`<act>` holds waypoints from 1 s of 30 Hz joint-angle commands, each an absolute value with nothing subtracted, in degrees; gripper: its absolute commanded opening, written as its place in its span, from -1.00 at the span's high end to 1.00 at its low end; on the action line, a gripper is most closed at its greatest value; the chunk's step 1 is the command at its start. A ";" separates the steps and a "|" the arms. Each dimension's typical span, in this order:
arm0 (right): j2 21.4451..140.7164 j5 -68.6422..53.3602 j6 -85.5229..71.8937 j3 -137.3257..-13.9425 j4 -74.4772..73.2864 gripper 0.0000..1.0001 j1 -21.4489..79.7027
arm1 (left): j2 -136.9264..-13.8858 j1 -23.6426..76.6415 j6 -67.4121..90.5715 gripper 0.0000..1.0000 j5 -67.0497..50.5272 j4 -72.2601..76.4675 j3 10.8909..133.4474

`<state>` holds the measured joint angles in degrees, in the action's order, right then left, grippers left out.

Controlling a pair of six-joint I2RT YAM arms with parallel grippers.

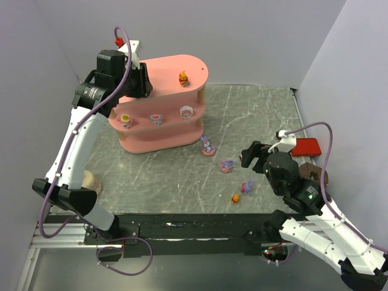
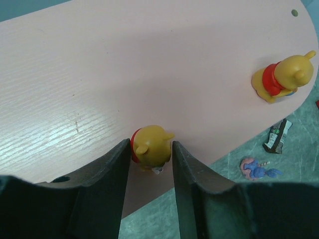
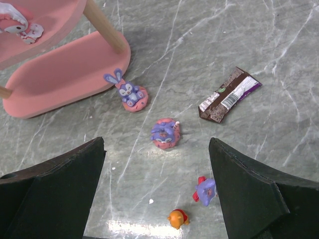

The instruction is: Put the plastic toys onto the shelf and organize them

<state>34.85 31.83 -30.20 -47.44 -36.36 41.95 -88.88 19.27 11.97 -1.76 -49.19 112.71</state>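
Observation:
The pink shelf stands at the back left. My left gripper is over its top tier, shut on an orange-yellow bear with both fingers touching it. A second bear stands at the tier's right end. Three small round toys sit on the middle tier. On the table lie three purple toys and another bear. My right gripper hangs open above them, holding nothing.
A brown-wrapped snack bar lies on the marbled table right of the purple toys. A red flat box sits at the right edge behind my right arm. Grey walls enclose the table on three sides.

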 commanded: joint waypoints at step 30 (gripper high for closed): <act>34.10 32.26 -30.59 -46.23 -34.36 -0.85 41.31 | -87.37 19.16 14.06 -0.38 -1.06 -45.62 110.83</act>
<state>34.65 31.83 -30.22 -46.46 -36.18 41.82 -89.19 19.27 14.28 -2.57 -45.15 111.44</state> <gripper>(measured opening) 0.925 0.665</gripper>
